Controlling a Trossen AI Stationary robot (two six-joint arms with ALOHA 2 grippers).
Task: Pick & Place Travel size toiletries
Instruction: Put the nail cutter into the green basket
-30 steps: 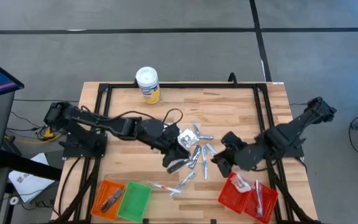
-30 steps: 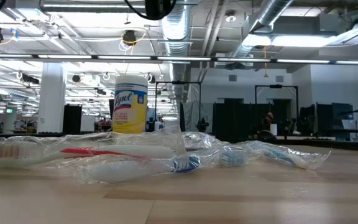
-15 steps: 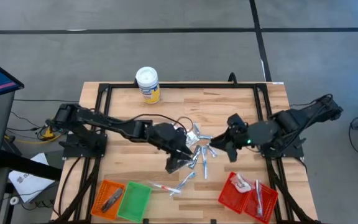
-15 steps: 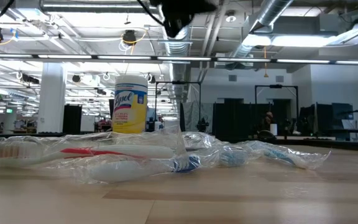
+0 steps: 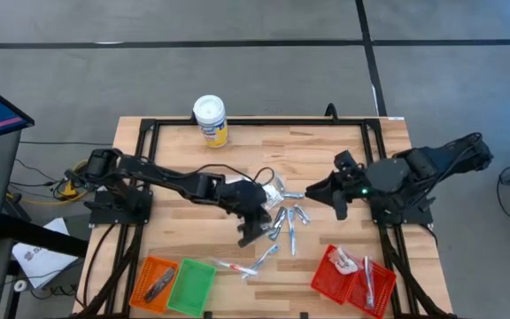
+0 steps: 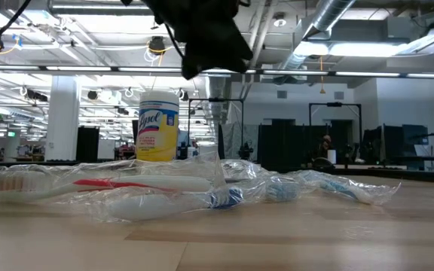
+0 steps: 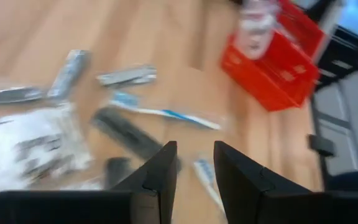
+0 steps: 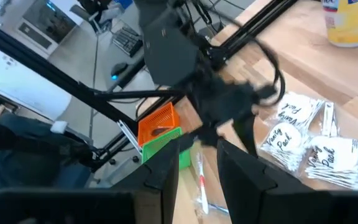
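The left hand, fingers a narrow gap apart and empty, hangs over the scattered toiletries on the worktop. The right hand, equally narrow and empty, hovers beside the pile; a clean pick means singling out one stick and keeping the arms apart

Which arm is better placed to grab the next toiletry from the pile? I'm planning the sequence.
Probably the left: the left gripper hangs right over the toiletries, jaws slightly apart and empty. The right gripper sits beside the pile.
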